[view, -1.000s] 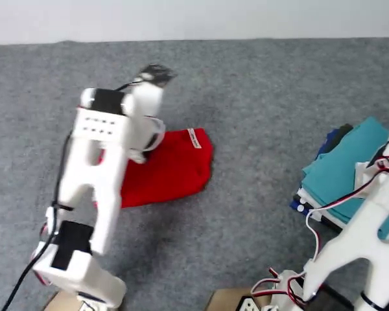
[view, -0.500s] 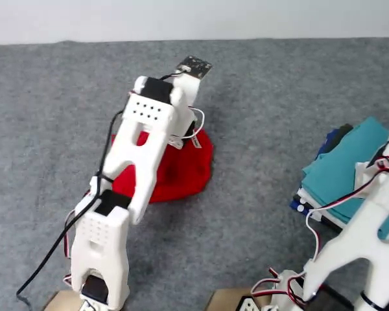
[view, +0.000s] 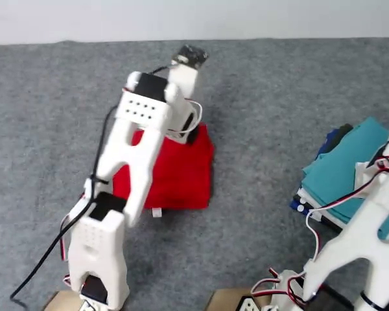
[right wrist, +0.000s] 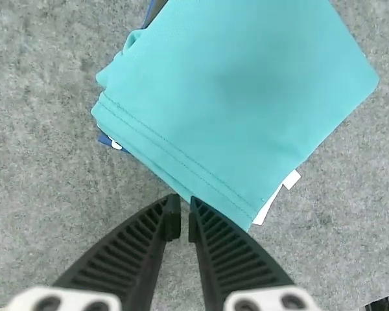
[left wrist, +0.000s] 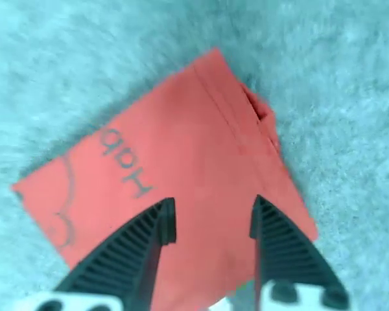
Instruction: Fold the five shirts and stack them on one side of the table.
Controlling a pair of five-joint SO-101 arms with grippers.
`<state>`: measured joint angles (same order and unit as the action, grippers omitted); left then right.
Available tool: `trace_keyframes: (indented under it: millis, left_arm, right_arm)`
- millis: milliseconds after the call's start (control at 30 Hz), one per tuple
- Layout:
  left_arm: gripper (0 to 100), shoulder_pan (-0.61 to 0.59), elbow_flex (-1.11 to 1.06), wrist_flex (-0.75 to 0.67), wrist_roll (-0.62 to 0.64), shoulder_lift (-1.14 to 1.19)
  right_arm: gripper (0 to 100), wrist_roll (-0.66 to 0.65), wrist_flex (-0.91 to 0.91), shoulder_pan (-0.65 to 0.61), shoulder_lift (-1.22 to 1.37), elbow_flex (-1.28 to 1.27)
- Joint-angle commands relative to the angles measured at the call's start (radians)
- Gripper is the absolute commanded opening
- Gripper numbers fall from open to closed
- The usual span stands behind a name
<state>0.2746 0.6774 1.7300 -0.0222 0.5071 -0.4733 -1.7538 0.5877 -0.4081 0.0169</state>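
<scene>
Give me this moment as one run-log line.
left gripper open over folded red shirt | right gripper shut at teal shirt edge | red shirt not yet stacked

The folded red cotton shirt (left wrist: 201, 162) bears faint grey lettering (left wrist: 124, 162) showing through the fabric. It is one short word, hazy and reversed, with a curling line drawing (left wrist: 61, 217) beside it. A white tag (view: 157, 212) at its edge and a second white tag (right wrist: 277, 195) under the folded teal shirt (right wrist: 246, 91) are too small to read.
</scene>
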Motion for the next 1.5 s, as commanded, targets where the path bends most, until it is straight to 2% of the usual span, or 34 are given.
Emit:
trace_keyframes:
  millis: [0, 133, 300, 500, 667, 800, 1000, 1100, 1300, 1467]
  left_arm:
    - [19, -0.054, -0.01, 0.026, -0.031, -0.143]
    - [17, -0.137, -0.163, 0.026, -0.037, -0.241]
    - [0, -0.284, -0.361, 0.026, -0.137, -0.385]
    - [0, -0.542, -0.53, 0.025, -0.141, -0.603]
    - [0, -0.62, -0.68, 0.021, -0.207, -0.715]
    - [0, -0.72, -0.754, 0.021, -0.221, -0.758]
    - [0, -0.875, -0.796, 0.021, -0.227, -0.799]
    - [0, -0.924, -0.822, 0.021, -0.229, -0.821]
    - [0, -0.937, -0.914, -0.028, -0.229, -0.873]
    - [0, -0.936, -0.984, -0.075, -0.229, -0.922]
  right_arm:
    - [3.7, -0.002, -0.004, -0.012, -0.028, 0.003]
    - [3.6, -0.002, -0.008, -0.054, -0.028, 0.003]
    - [3.6, 0.003, -0.008, -0.219, -0.028, -0.041]
    - [3.5, 0.153, 0.004, -0.483, -0.027, -0.112]
    - [3.5, 0.247, 0.139, -0.708, 0.016, -0.209]
    - [3.5, 0.316, 0.283, -0.822, 0.127, -0.232]
    - [4.1, 0.396, 0.423, -0.911, 0.315, -0.167]
    - [10.3, 0.457, 0.424, -0.938, 0.418, -0.074]
    - [32.8, 0.732, 0.421, -1.006, 0.616, 0.129]
    - [33.5, 0.753, 0.421, -1.059, 0.766, 0.27]
